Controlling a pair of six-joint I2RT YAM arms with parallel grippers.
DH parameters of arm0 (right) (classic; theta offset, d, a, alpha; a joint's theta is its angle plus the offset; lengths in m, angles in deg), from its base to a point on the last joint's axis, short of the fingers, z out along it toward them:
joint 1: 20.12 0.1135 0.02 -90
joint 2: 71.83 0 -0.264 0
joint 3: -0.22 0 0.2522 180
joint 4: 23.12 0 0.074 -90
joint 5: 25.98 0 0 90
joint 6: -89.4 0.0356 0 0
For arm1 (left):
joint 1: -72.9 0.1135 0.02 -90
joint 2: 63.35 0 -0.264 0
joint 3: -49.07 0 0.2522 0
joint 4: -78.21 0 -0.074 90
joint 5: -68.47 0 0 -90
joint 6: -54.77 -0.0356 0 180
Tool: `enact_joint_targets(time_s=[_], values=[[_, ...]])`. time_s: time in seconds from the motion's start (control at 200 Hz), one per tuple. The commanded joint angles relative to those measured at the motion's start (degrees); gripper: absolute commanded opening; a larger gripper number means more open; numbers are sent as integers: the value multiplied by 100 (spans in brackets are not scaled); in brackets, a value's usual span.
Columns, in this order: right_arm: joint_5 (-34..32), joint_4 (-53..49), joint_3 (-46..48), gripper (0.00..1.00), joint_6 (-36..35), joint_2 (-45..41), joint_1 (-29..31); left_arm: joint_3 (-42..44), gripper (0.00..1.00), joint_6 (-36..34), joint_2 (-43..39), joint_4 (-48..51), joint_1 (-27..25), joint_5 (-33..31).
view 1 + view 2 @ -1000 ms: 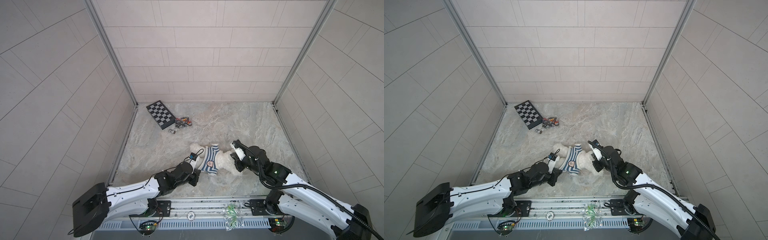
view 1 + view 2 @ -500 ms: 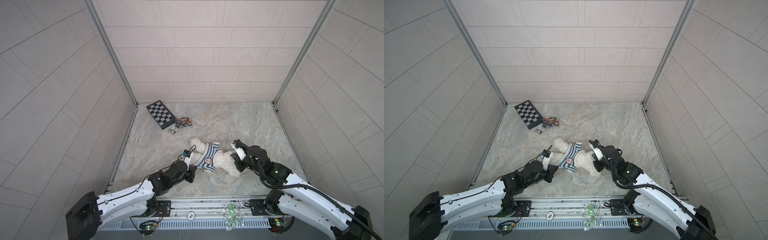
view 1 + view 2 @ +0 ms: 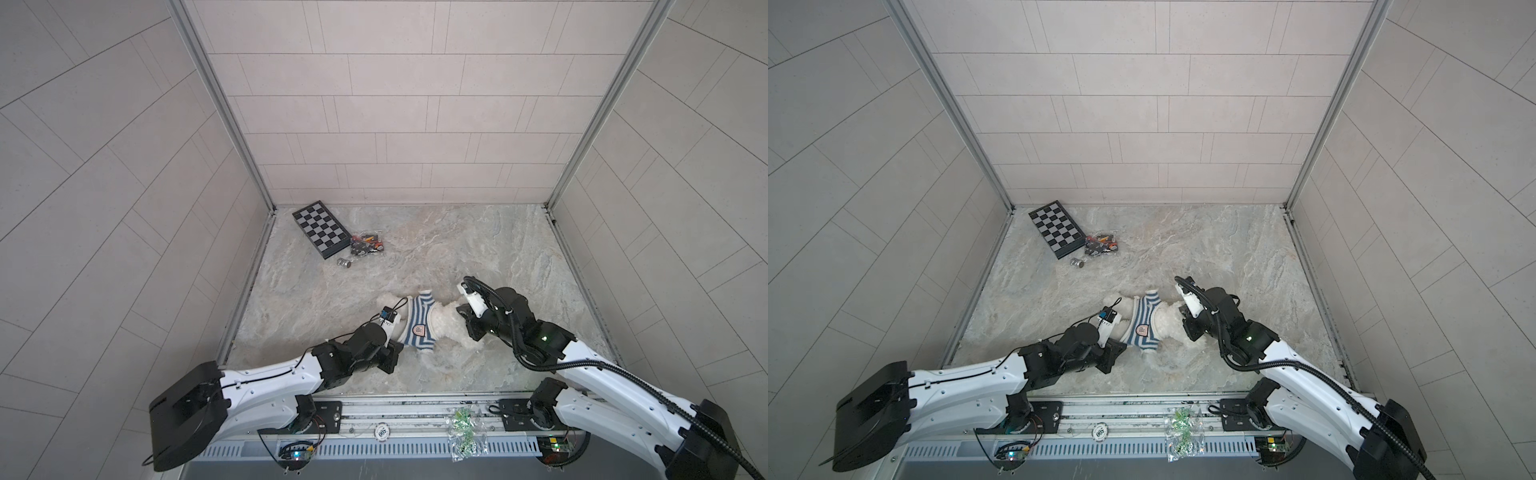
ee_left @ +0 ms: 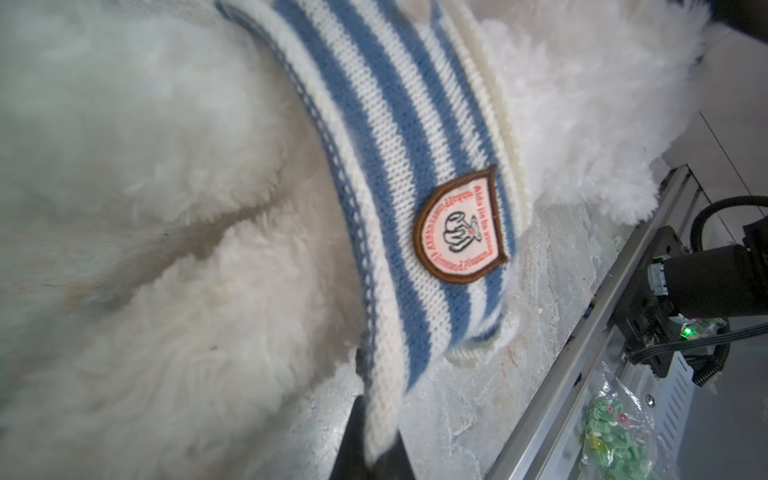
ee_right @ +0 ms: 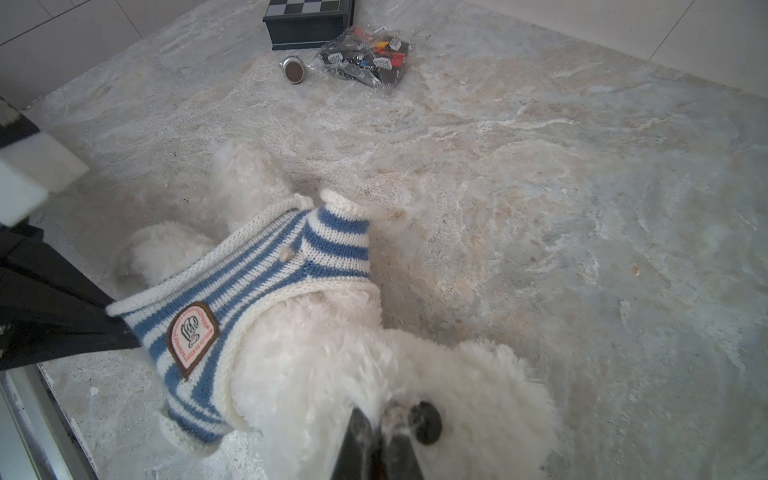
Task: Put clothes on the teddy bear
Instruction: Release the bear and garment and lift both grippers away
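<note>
My left hand (image 4: 371,449) is shut tight, with the lower hem of the striped shirt (image 4: 395,104) pinched between its fingers (image 4: 352,436). In both top views that hand (image 3: 394,352) sits at the near end of the shirt (image 3: 417,322), low over the table (image 3: 478,249). The hem is drawn out to a corner where I hold it, and the brown-edged badge (image 4: 459,226) lies just beyond my grip, facing up.

My right hand (image 5: 376,442) is also closed, nipping a tuft of white fur on the face of the teddy bear (image 5: 332,353), right beside a round dark button (image 5: 424,422) that I take for its nose or an eye; I cannot tell which. In a top view this hand (image 3: 1185,316) is at the bear's head end.

The teddy bear (image 3: 444,324) lies flat on the table between my two hands, near the front edge and about mid-width, head toward my right arm and legs toward the left. The shirt is around its torso, down over the belly to the tops of the legs, with the legs bare. One striped sleeve (image 5: 336,235) sticks up on the far side.

Well apart, in the far left corner, lie a chessboard (image 3: 321,228), a clear bag (image 3: 365,245) of small coloured pieces touching it, and a small metal cylinder (image 3: 344,262) just beside them.
</note>
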Motion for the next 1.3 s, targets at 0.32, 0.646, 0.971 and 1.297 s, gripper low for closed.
enact_joint_targets(time_s=[0.32, 0.646, 0.971, 1.297], values=[[647, 470, 111, 0, -924, 96, 71, -654, 39, -637, -763, 1119, 510, 697], [843, 542, -18, 0, -1658, 20, 343, -1226, 40, -977, -896, 1988, 1774, 426], [741, 449, -676, 0, -1764, 789, 388, -1251, 39, -831, 87, 1767, 2482, 381], [529, 688, -1301, 2, -1776, 1946, 262, -520, 33, -455, 24, 1350, 2456, 644]])
